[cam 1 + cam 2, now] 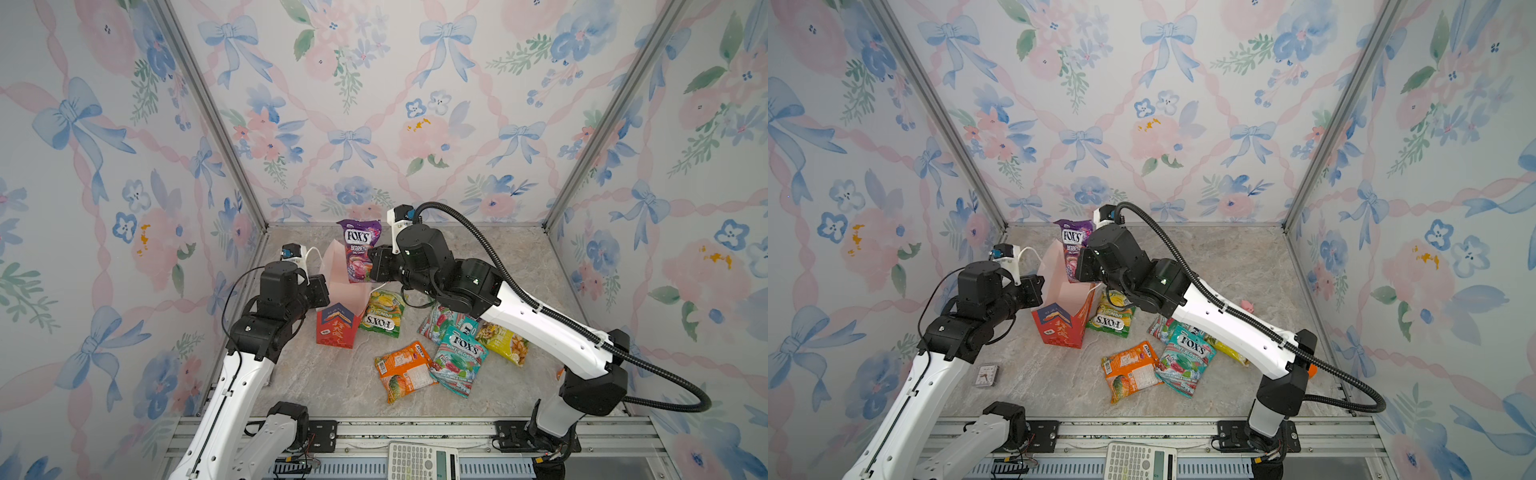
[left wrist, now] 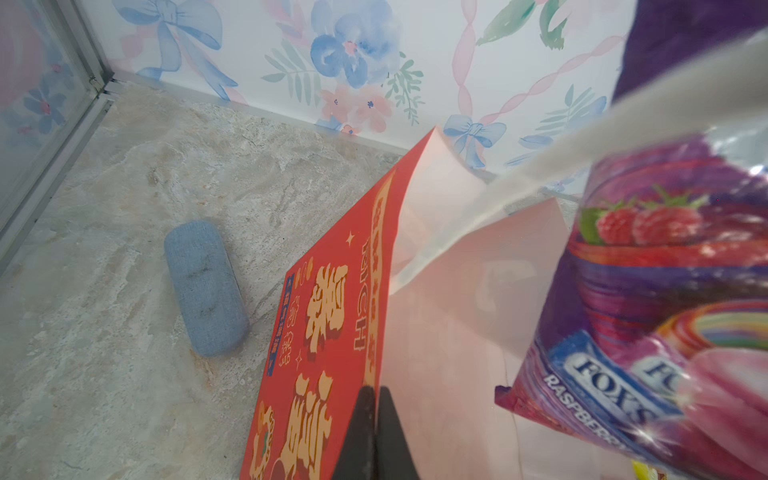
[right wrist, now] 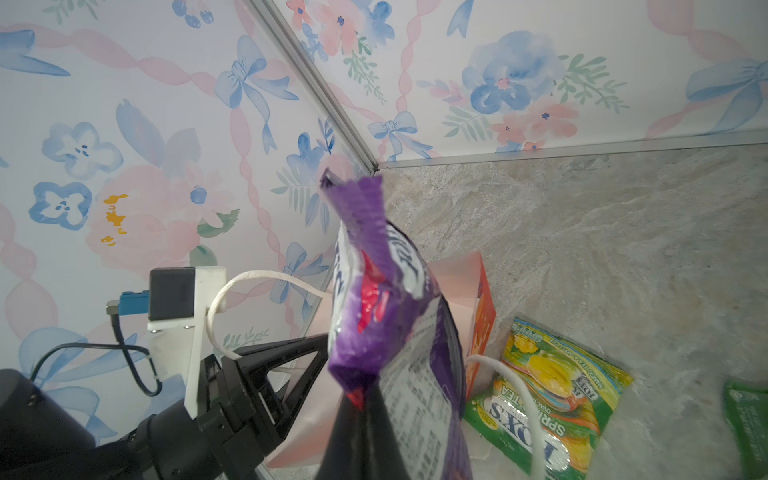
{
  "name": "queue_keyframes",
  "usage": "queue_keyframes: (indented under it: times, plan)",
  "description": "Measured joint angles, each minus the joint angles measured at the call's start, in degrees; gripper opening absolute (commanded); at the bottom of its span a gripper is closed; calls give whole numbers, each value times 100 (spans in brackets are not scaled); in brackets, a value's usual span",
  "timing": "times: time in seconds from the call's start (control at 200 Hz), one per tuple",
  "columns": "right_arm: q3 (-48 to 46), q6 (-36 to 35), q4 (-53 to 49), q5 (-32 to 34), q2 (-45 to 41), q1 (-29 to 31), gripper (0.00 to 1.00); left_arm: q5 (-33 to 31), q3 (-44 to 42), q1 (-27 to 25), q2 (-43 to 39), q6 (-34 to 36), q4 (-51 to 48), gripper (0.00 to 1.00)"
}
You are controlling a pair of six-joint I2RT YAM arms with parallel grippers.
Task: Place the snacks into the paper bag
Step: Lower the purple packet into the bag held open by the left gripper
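Note:
The paper bag [image 1: 336, 329] stands upright left of centre in both top views, red with gold characters, its mouth open. My left gripper [image 2: 376, 390] is shut on the bag's near side wall at the rim [image 1: 324, 291]. My right gripper [image 3: 357, 401] is shut on the edge of a purple FOX'S packet [image 1: 359, 248], holding it upright with its lower end above the bag's mouth. Other snacks lie flat to the right of the bag: a green packet [image 1: 382, 314], an orange one [image 1: 403, 370], a teal one [image 1: 457, 358] and a yellow one [image 1: 503, 343].
A white calculator [image 1: 422, 461] lies on the front rail. A blue-grey fabric case [image 2: 205, 286] lies on the table left of the bag. A small card box [image 1: 986, 376] sits by the left arm. A small pink toy [image 1: 1248, 306] lies behind the right arm.

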Motion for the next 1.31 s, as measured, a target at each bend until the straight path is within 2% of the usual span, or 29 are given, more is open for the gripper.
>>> queue_keyframes:
  times: [0.76, 1.305]
  plan:
    - [-94, 422, -538, -1108, 160, -225, 0, -107, -83, 0, -74, 0, 20, 0]
    - [-136, 516, -629, -1178, 455, -262, 0, -122, -85, 0, -101, 7, 61, 0]
